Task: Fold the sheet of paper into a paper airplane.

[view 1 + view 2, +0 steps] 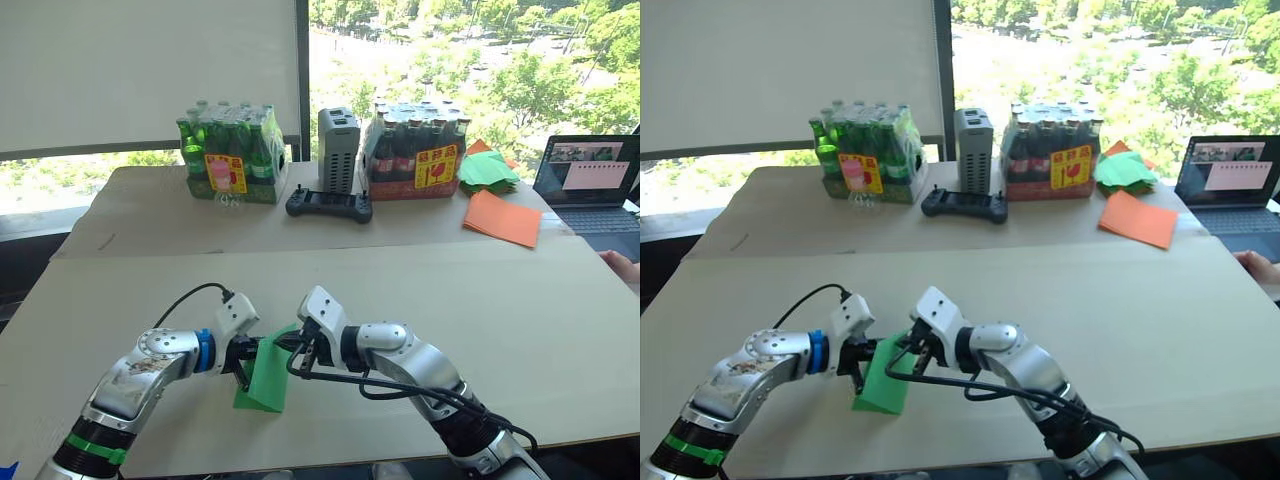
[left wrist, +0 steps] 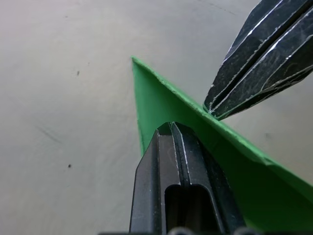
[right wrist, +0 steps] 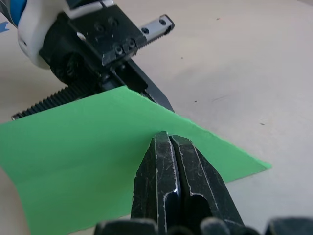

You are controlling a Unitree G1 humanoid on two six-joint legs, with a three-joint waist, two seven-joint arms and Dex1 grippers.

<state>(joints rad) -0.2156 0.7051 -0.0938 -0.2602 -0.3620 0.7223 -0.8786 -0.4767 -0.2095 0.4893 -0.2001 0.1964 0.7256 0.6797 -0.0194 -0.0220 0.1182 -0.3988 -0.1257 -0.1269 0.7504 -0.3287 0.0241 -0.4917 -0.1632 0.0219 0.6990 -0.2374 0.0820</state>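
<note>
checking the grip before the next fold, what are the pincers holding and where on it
Only the right pincer holds the sheet of paper, shut on its upper edge; the left pincer is shut on nothing, inside the fold.

The sheet of paper (image 1: 268,375) is bright plain green. The left hand (image 2: 171,131) and right hand (image 3: 167,138) have black fingers. The worktop (image 1: 420,290) is pale beige. Far back lie orange sheets (image 1: 503,218) and a green paper pile (image 1: 487,170) — beside bottle packs with yellow-and-red labels (image 1: 437,166).
</note>
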